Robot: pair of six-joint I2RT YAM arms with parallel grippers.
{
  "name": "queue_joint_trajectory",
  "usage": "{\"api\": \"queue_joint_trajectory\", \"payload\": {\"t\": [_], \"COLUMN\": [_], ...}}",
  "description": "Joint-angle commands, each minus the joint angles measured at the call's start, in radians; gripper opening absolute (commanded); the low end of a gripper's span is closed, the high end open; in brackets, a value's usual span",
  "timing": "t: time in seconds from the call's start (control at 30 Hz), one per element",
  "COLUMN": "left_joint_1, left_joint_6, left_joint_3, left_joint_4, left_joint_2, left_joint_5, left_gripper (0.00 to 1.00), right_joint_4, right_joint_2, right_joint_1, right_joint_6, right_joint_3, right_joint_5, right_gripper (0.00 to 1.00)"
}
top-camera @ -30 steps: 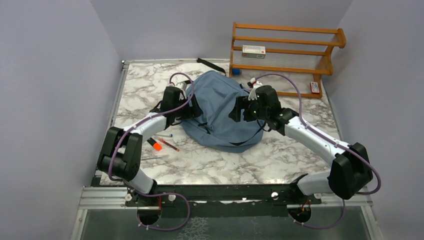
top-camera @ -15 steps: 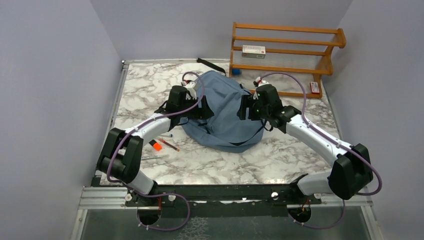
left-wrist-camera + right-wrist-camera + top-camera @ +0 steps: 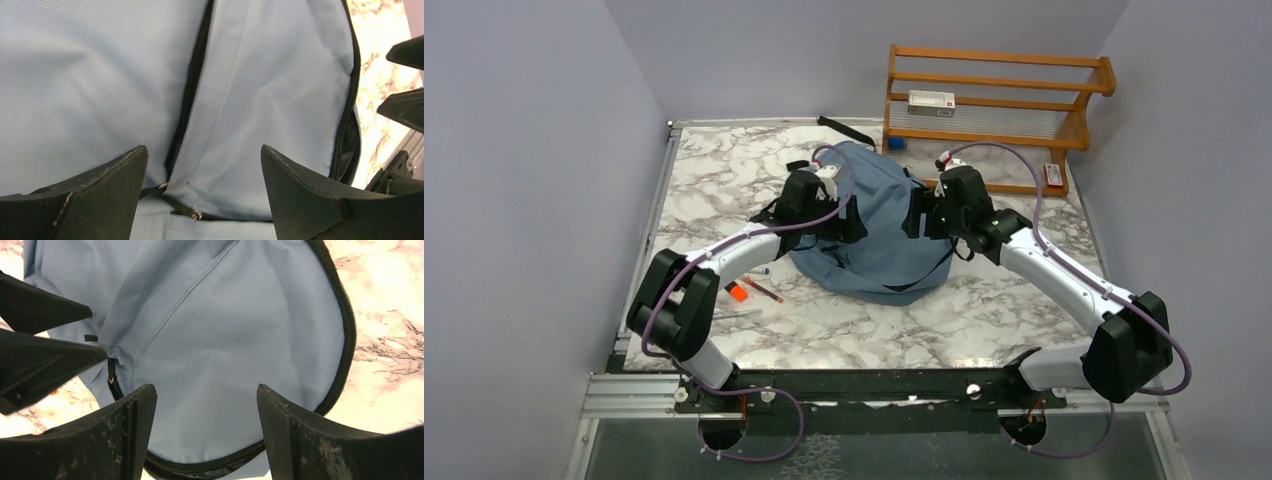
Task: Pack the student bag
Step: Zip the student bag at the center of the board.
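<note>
The left gripper [image 3: 202, 150] and right gripper [image 3: 206, 387] hovered over the blue backpack [image 3: 884, 235], jaws apart, empty. Likely poised for its zipper [image 3: 194, 75].

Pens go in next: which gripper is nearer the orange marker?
Left. The left gripper is over the left part of the student bag, right of the orange marker; the right gripper is over its right part.

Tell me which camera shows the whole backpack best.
Top external: the backpack shows nearly whole, with most of its outline visible. Left wrist shows only close fabric and a dark zipper seam; right wrist shows one rounded, zipper-edged panel.
</note>
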Motion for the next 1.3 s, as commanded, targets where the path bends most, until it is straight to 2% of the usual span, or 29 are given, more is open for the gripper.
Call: {"api": "queue_joint_trajectory", "payload": {"t": [0.0,0.17,0.27,0.37,0.43,0.6,0.63,0.67,0.83,0.93,1.27], "left_joint_1": [-0.061,-0.068,-0.068,-0.069,-0.071,-0.072,-0.072,-0.072,-0.072,-0.072,-0.072], "left_joint_6": [0.096,0.119,0.132,0.148,0.159,0.165,0.163,0.161,0.141,0.13,0.134], "left_joint_3": [0.097,0.17,0.189,0.208,0.222,0.249,0.257,0.267,0.324,0.369,0.481], "left_joint_4": [-0.059,-0.175,-0.196,-0.213,-0.226,-0.231,-0.231,-0.231,-0.231,-0.237,-0.298], "left_joint_2": [0.088,0.185,0.206,0.218,0.227,0.229,0.226,0.222,0.173,0.148,0.093], "left_joint_5": [-0.058,-0.221,-0.256,-0.275,-0.281,-0.238,-0.225,-0.208,-0.113,-0.083,-0.048], "left_gripper": [0.84,0.78,0.74,0.63,0.54,0.1,0.03,0.0,0.0,0.0,0.0], "right_joint_4": [-0.026,0.028,0.044,0.039,0.04,0.05,0.054,0.058,0.176,0.213,0.226], "right_joint_2": [-0.008,-0.056,-0.077,-0.082,-0.083,-0.094,-0.099,-0.104,-0.131,-0.117,-0.098], "right_joint_1": [-0.006,-0.006,-0.006,-0.007,-0.007,-0.007,-0.007,-0.007,-0.007,-0.006,-0.007], "right_joint_6": [0.02,-0.022,-0.038,-0.035,-0.031,-0.02,-0.022,-0.031,-0.125,-0.134,-0.119], "right_joint_3": [0.025,-0.022,-0.05,-0.064,-0.072,-0.085,-0.088,-0.093,-0.147,-0.166,-0.189], "right_joint_5": [0.039,-0.054,-0.114,-0.114,-0.113,-0.118,-0.131,-0.157,-0.443,-0.552,-0.524], "right_gripper": [0.77,0.78,0.78,0.78,0.78,0.78,0.78,0.78,0.78,0.76,0.71]}}
